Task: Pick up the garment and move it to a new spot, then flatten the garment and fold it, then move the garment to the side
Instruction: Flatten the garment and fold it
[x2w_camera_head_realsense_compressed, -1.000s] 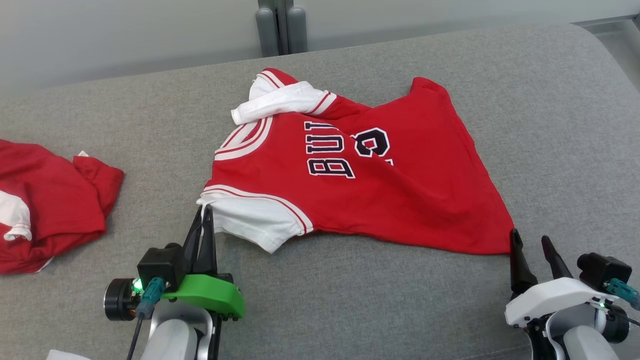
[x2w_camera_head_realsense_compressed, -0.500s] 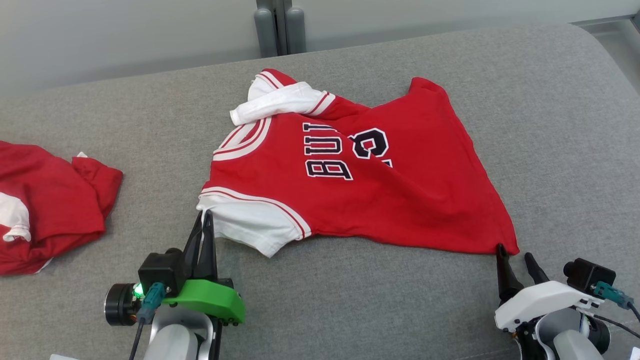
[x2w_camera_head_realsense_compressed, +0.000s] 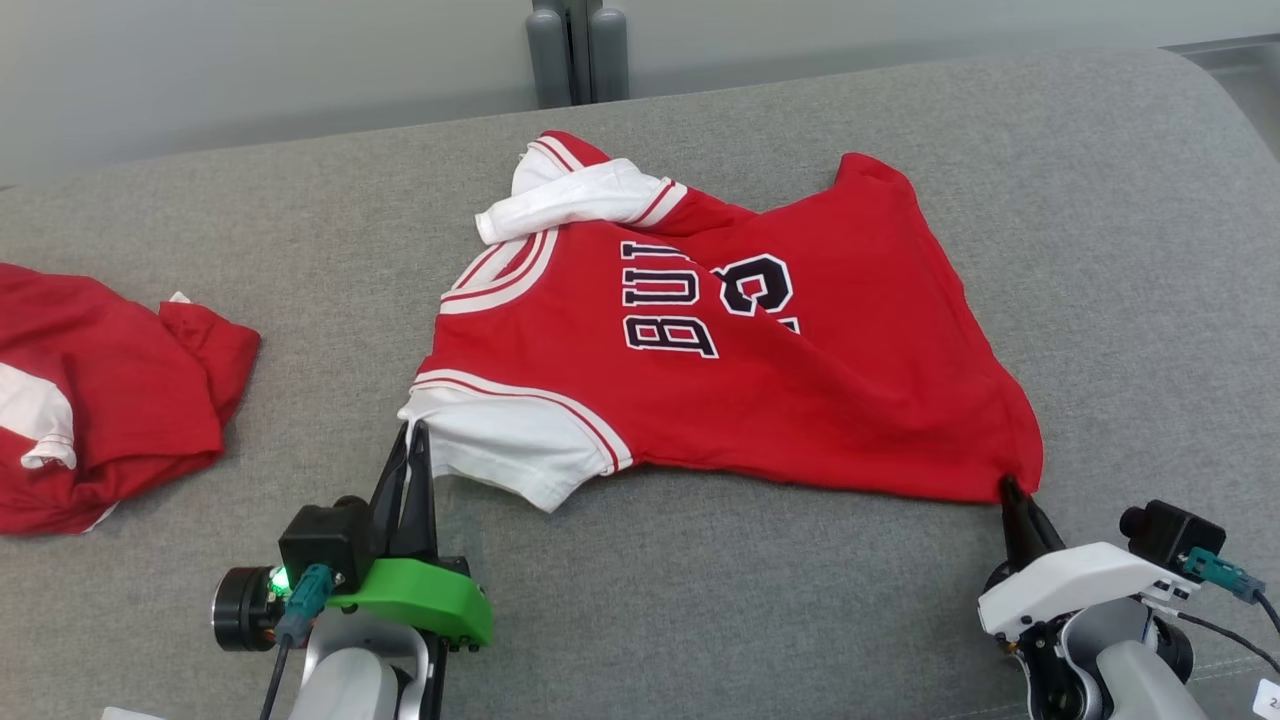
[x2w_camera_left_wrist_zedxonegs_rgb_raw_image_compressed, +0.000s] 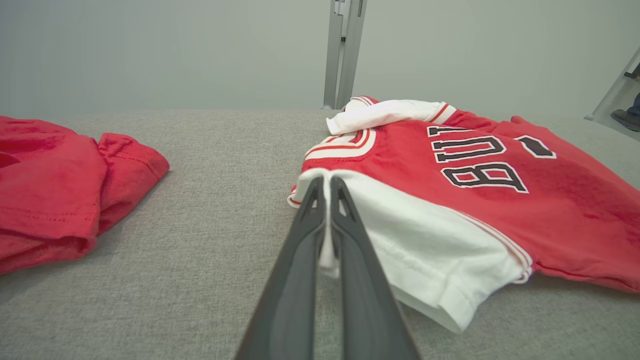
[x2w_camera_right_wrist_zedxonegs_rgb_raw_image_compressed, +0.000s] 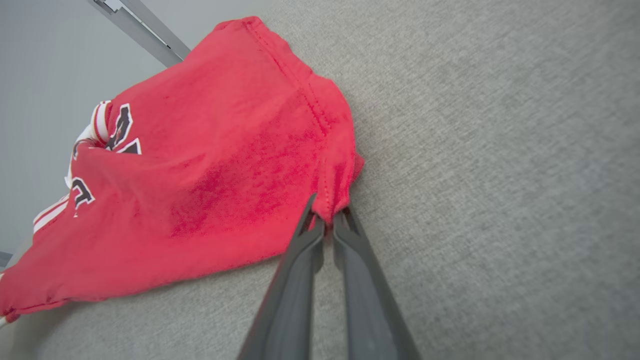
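Left gripper clenched on the white sleeve edge, at 7 o'clock in the head view; right gripper pinched onto the red hem corner at 4 o'clock. Jersey lies centre on the grey cushion, mostly spread but rumpled, far sleeve flopped over at 12 o'clock. Judged: both corners gripped, flattening pull pending; fold and side move not yet done. Jersey is thin soft knit with striped trim and black block letters; cushion coarse woven. Second red garment bunched at 9 o'clock.
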